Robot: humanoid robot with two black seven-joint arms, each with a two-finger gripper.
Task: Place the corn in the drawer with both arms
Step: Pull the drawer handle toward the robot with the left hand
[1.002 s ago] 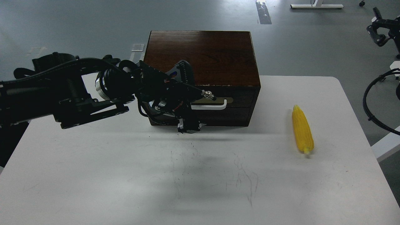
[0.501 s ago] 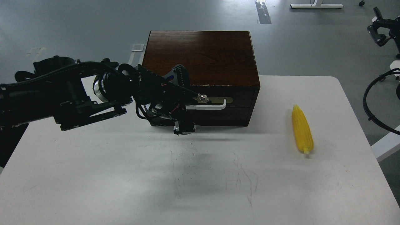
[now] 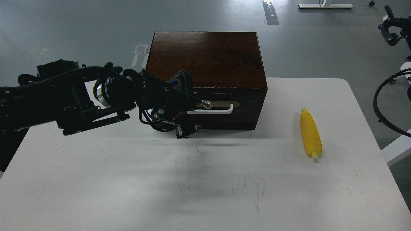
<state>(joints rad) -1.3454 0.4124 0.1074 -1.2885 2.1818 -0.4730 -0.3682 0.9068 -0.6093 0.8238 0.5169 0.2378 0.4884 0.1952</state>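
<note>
The corn [image 3: 310, 132] lies on the white table [image 3: 96, 179] at the right, pointed tip away from me, apart from both arms. The dark brown wooden box [image 3: 205, 57] stands at the table's back middle. Its drawer [image 3: 244, 112] faces me, with a white bar handle [image 3: 218, 111]. My left gripper [image 3: 192, 116] is at the handle's left end, dark and partly end-on, so I cannot tell its fingers apart or whether they hold the bar. My right gripper [image 3: 391, 29] is small at the far upper right, off the table.
A looped black cable [image 3: 383, 109] of the right arm hangs beside the table's right edge. Faint scribble marks cover the table's middle [image 3: 221, 183]. Grey floor lies behind the box, with a white stand base [image 3: 324, 5] at the top.
My left arm and gripper have shifted a little leftward along the drawer front, uncovering more of the handle. The right gripper has not moved. The corn has not moved.
</note>
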